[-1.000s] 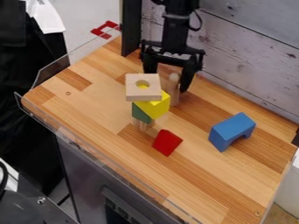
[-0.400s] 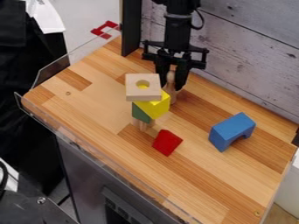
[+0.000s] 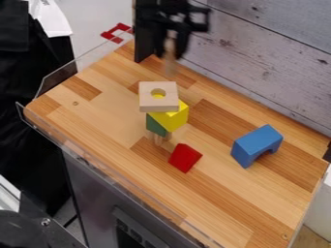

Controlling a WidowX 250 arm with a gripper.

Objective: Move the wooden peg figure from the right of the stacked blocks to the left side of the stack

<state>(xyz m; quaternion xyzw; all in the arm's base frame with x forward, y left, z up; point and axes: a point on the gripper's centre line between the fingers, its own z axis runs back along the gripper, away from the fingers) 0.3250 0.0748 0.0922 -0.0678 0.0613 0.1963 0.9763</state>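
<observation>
At the lower left of the frame, nearest to my camera, a dark rounded unit [image 3: 24, 231] sits beside a metal part with a bolt [image 3: 45, 222]. Right of it, below the work surface, is a dark appliance front [image 3: 97, 193]. A clear guard [image 3: 123, 183] borders the near left edge of the butcher-block top [image 3: 219, 213], which is laid in light and mid-brown strips.

On the top, I locate a red block [image 3: 185, 158] near the centre and a blue arch block [image 3: 257, 145] toward the right. Left of centre stands a stack: light wooden piece [image 3: 158, 140], green block [image 3: 155, 125], yellow block [image 3: 172, 119], and square wooden block with a hole [image 3: 158, 104] uppermost.

Beyond the stack, at upper centre, my gripper [image 3: 169, 52] is narrowed on a wooden peg [image 3: 170, 62], which points downward; I cannot read the clearance beneath it. Whitewashed planks [image 3: 259, 58] form the backdrop at the upper right. At the upper left are a grey floor [image 3: 94, 17], a red bracket [image 3: 116, 32], and dark fabric [image 3: 45, 68] with a white cloth [image 3: 52, 19].

Change from earlier frames: the gripper has closed from a wide setting and moved with the peg toward the upper left. The blocks hold position.
</observation>
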